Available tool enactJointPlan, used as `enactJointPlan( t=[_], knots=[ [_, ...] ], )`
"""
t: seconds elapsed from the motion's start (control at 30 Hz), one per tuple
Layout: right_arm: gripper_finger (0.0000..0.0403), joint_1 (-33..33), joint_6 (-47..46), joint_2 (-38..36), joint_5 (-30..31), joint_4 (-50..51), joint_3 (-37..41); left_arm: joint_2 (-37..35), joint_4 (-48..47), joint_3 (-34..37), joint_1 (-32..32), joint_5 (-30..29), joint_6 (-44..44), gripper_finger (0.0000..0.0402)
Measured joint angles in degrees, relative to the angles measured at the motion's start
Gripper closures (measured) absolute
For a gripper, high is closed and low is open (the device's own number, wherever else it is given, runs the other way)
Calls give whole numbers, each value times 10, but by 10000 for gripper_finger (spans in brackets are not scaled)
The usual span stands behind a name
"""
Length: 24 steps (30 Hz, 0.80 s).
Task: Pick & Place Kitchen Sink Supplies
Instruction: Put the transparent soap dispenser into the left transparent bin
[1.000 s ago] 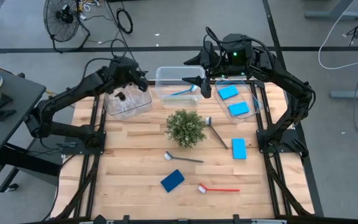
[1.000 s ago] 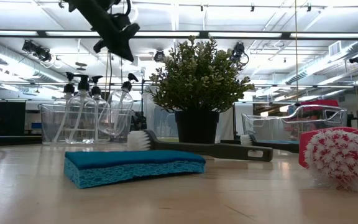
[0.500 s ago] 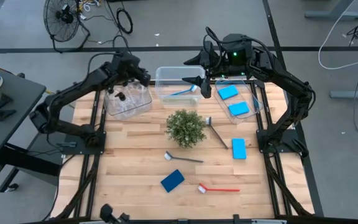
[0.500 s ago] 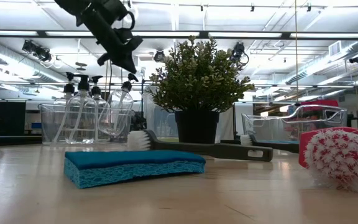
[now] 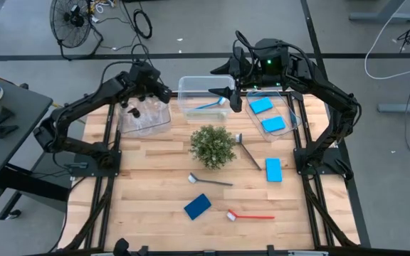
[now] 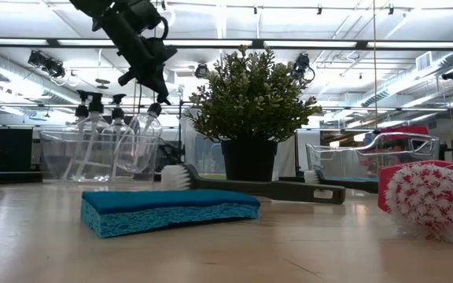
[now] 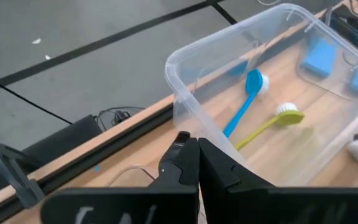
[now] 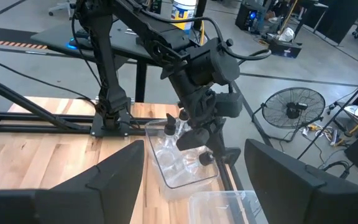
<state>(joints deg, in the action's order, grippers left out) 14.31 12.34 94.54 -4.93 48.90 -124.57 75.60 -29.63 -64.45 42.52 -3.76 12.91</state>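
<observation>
Above bottle bin (image 5: 145,117): left gripper (image 5: 164,93) closed, empty | over brush bin (image 5: 203,99): right gripper (image 5: 230,96) wide apart, holding nothing

Near plant (image 5: 212,146): grey brush (image 5: 250,152) right, another brush (image 5: 209,180) below, red brush (image 5: 250,215) and blue sponge (image 5: 197,206) further below, sponge (image 5: 273,169) lower right.

A blue sponge (image 6: 169,211) is being shown on light wood table (image 5: 155,185). Blue brush (image 7: 244,107) and yellow brush (image 7: 272,121) are being displayed in a clear bin (image 7: 185,81). Green plant (image 5: 212,146) is being shown.
</observation>
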Motion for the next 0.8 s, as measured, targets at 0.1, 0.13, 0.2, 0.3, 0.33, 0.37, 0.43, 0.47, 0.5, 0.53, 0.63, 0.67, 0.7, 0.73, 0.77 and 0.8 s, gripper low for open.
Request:
enactJointPlan(
  t=[0.1, 0.13, 0.2, 0.3, 0.33, 0.37, 0.43, 0.47, 0.5, 0.53, 0.63, 0.67, 0.7, 0.73, 0.77, 0.8],
  knots=[
    [124, 0, 0, 0, 0, 0, 0, -4, -11, -5, 0, 4, 0, 401],
    [124, 0, 1, 0, 0, 0, 0, -4, -23, -12, 0, 4, 0, 401],
    [124, 0, 2, 0, 0, 0, 0, -3, -62, -33, 1, 5, -3, 401],
    [124, 0, 2, 0, 0, 0, 0, -3, -106, -58, 0, 3, -16, 401],
    [124, 0, 2, 0, 0, 0, 0, -3, -121, -66, 0, 8, -16, 401],
    [124, 0, 2, 0, 0, 0, 0, -3, -136, -73, 0, 14, -15, 401],
    [124, 0, 2, 0, 0, 0, 0, -3, -171, -88, 0, 18, -13, 401],
    [124, 0, 2, 0, 0, 0, 0, -3, -187, -94, 0, 19, -13, 401],
    [124, 0, 2, 0, 0, 0, 0, -3, -201, -99, 0, 19, -13, 401],
    [124, 0, 2, 0, 0, 0, 0, -4, -212, -103, 0, 20, -15, 401],
    [124, 0, 3, 0, 0, 0, 0, -4, -239, -113, 0, 23, -14, 401],
    [124, 0, 4, 0, 0, 0, 0, -4, -244, -115, 0, 27, -13, 401],
    [124, 0, 4, 0, 0, 0, 0, -4, -251, -117, 0, 34, -8, 401],
    [124, 0, 4, 0, 0, 0, 0, -4, -257, -118, 0, 42, -2, 401],
    [124, 0, 4, 0, 0, 0, 0, -4, -264, -119, 0, 50, 1, 401],
    [124, 0, 4, 0, 0, 0, 0, -4, -273, -119, 0, 58, 2, 401]
  ],
)
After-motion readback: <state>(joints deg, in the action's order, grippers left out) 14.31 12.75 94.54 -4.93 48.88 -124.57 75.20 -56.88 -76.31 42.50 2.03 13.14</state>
